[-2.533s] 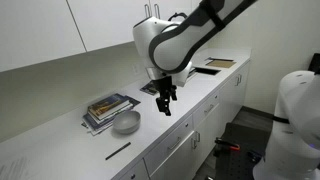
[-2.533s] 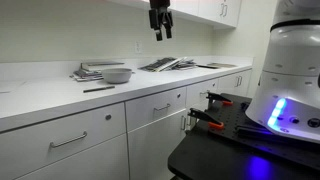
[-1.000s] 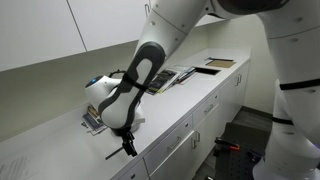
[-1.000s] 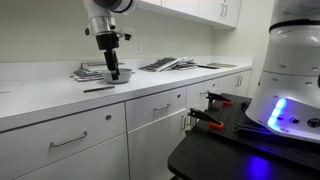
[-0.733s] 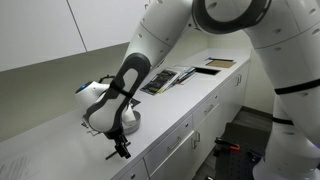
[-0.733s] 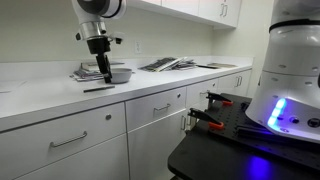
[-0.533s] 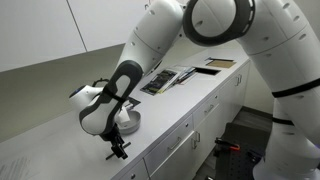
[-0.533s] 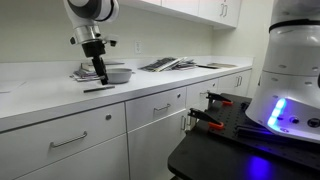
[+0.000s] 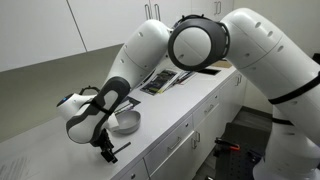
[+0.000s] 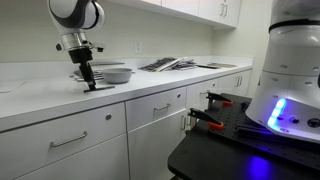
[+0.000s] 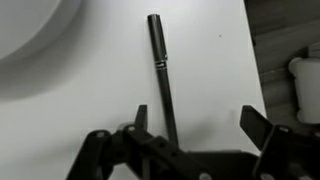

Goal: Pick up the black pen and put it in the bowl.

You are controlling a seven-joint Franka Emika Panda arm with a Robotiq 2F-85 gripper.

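The black pen (image 11: 160,70) lies flat on the white counter. In the wrist view it runs between my open fingers, close to the left one. My gripper (image 11: 200,125) is open and low over the pen, holding nothing. In both exterior views the gripper (image 9: 106,151) (image 10: 89,84) hangs just above the counter, near its front edge. The pen's end shows beside the fingers (image 10: 103,88). The grey-white bowl (image 9: 126,122) (image 10: 116,74) stands just beyond the gripper, and its rim shows at the wrist view's top left (image 11: 30,30).
A stack of books (image 10: 86,69) lies behind the bowl. Open magazines (image 9: 165,78) (image 10: 165,65) and a flat pad (image 9: 216,64) lie farther along the counter. The counter's front edge (image 11: 250,60) runs close to the pen. Wall cabinets hang above.
The arm has swung along the counter from past the bowl to the pen, and the open gripper has come down around it. Pen and bowl have not moved.
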